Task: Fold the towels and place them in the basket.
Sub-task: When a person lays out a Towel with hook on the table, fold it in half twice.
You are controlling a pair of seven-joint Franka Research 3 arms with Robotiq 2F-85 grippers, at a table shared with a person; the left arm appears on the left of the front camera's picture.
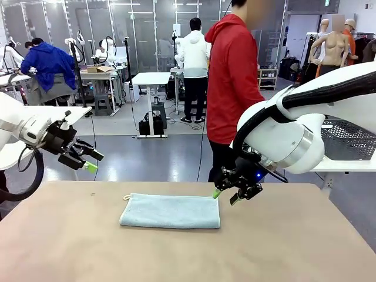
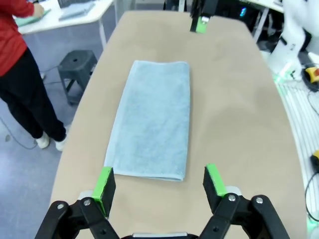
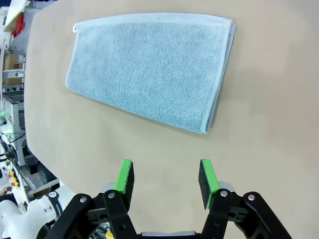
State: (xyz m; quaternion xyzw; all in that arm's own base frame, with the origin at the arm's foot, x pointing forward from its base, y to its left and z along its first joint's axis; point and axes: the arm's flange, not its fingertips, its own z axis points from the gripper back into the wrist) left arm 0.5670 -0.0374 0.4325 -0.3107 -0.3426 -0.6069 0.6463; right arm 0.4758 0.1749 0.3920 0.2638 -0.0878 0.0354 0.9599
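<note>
One towel (image 1: 170, 211), pale blue-grey and folded double, lies flat near the middle of the tan table (image 1: 294, 247), its single white loop (image 1: 126, 198) at the far corner on the robot's left. Two grippers show, both empty. The left gripper (image 1: 95, 161) hangs above the table's left edge, well apart from the cloth, with its two green-padded fingers spread. The right gripper (image 1: 225, 197) hovers just beyond the towel's far right corner, its two fingers also spread and not touching the cloth. One dark mesh basket (image 1: 346, 138) sits on a white side table to the right, partly hidden by the right arm. One person in a red top (image 1: 232, 76) stands at the far side
</note>
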